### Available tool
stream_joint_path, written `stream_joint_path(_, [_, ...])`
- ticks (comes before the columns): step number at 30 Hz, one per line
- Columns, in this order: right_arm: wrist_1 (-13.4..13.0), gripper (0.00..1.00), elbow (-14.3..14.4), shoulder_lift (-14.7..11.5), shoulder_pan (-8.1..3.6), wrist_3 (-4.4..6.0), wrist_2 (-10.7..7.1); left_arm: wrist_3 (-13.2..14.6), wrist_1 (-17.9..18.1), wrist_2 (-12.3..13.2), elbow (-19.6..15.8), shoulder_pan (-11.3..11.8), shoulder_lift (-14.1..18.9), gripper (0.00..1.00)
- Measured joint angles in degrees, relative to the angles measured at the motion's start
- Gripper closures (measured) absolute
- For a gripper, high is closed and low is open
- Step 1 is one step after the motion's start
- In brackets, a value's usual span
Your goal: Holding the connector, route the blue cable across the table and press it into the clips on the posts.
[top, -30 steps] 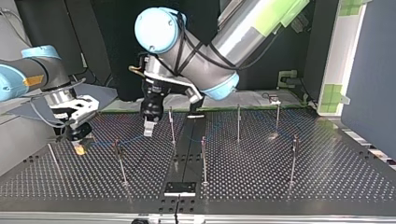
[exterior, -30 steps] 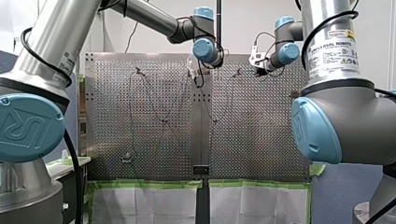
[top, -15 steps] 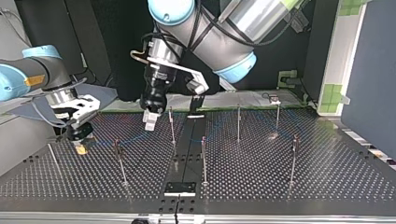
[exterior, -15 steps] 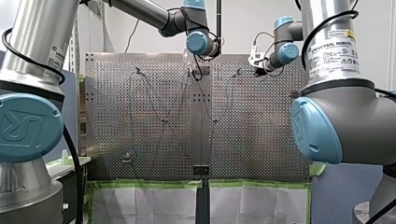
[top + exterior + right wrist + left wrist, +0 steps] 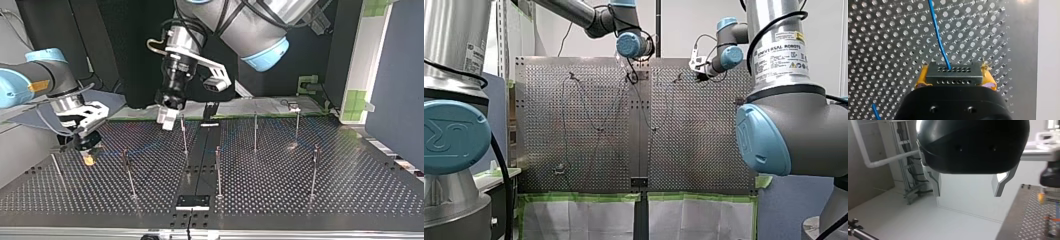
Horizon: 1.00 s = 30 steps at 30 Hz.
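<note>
Perforated table (image 5: 300, 200) carries a scatter of thin upright posts (image 5: 218, 170) beneath two UR5e arms. Entering at the top view's right, the left arm (image 5: 250, 30) has swung upward over the past second. The left gripper (image 5: 167, 119), a second ago low over the plate beside a post near the middle, now hangs higher and closer to the table's far edge. In the left wrist view its pale fingers (image 5: 936, 185) are spread wide with nothing between them.

At the top view's left, the right arm (image 5: 30, 80) has held its place. The right gripper (image 5: 87, 150) stays low over the plate near that side's edge, its yellow pads (image 5: 921, 78) clamped on the black connector (image 5: 953, 73). Whether the connector touches the plate cannot be told.

From the connector's face the blue cable (image 5: 938, 37) runs ahead of the gripper across the holes.
</note>
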Motion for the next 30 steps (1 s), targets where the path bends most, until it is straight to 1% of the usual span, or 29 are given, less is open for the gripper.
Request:
stream_joint_path(4, [0.04, 1.00, 0.01, 0.00, 0.10, -0.10, 0.02, 0.14, 1.70, -0.53, -1.69, 0.04, -1.50, 0.00])
stream_joint_path(8, [0.06, 1.00, 0.04, 0.00, 0.26, -0.17, 0.09, 0.52, 3.72, -1.85, -3.72, -0.37, -3.48, 0.00])
stream_joint_path(15, [0.12, 1.00, 0.03, -0.01, 0.40, -0.28, 0.19, -0.54, 7.37, -4.01, -7.38, -1.30, -6.80, 0.00])
stream_joint_path(20, [0.14, 1.00, 0.03, -0.02, 0.46, -0.30, 0.19, -0.84, 10.15, -4.37, -10.14, -1.28, -7.47, 0.00])
stream_joint_path(30, [0.15, 1.00, 0.01, -0.01, 0.58, -0.31, 0.23, -0.87, 15.23, -4.89, -15.25, -1.02, -7.52, 0.00])
